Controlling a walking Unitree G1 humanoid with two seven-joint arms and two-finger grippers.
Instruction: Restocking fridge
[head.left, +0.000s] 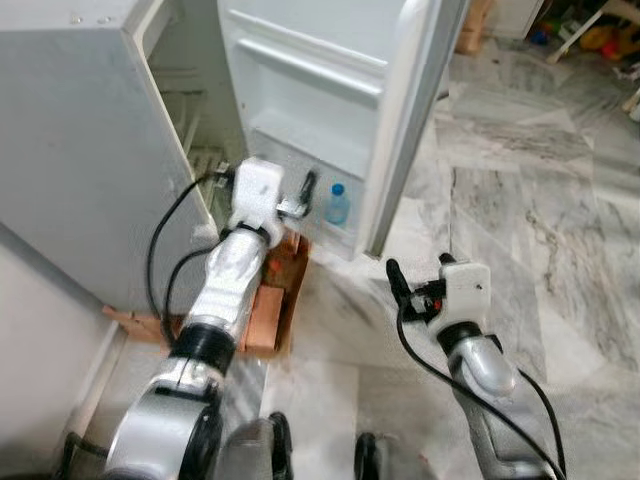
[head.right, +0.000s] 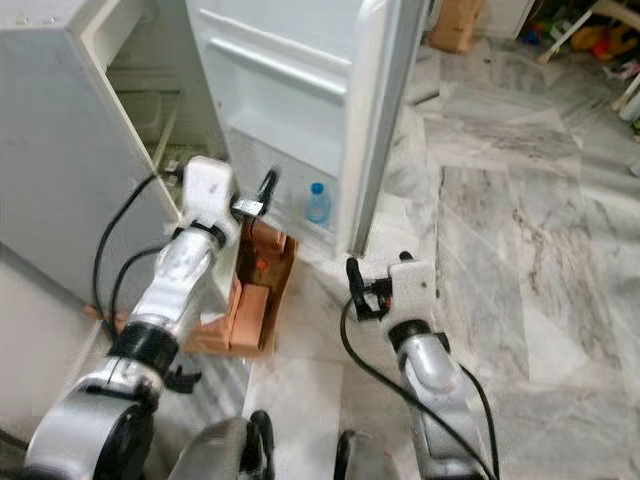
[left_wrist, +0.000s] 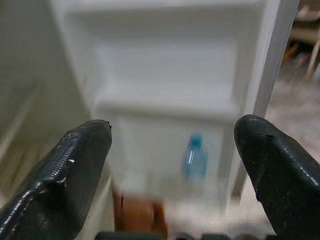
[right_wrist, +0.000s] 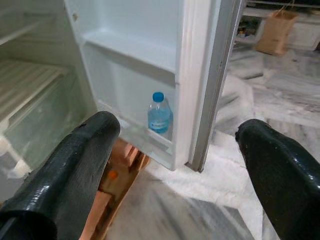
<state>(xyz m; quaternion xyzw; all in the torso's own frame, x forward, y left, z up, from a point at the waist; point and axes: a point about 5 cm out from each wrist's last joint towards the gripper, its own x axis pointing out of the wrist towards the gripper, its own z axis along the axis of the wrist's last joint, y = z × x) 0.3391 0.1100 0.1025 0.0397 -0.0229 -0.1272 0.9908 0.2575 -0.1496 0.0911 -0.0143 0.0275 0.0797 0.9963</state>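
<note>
The white fridge (head.left: 90, 150) stands open, its door (head.left: 320, 90) swung towards me. One clear water bottle with a blue cap (head.left: 338, 204) stands upright in the lowest door shelf. My left gripper (head.left: 300, 195) is raised just left of the bottle, close to that shelf, open and holding nothing; in the left wrist view the bottle (left_wrist: 194, 157) shows blurred between its fingers. My right gripper (head.left: 420, 272) hangs lower over the marble floor, in front of the door's edge, open and holding nothing. The right wrist view looks at the bottle (right_wrist: 159, 113) from farther back.
An open cardboard box (head.left: 290, 262) with brown cartons sits on the floor under the door, beside my left arm. Wire shelves (head.left: 190, 120) show inside the fridge. A paper bag (right_wrist: 275, 30) and coloured clutter (head.left: 600, 35) lie far back on the right.
</note>
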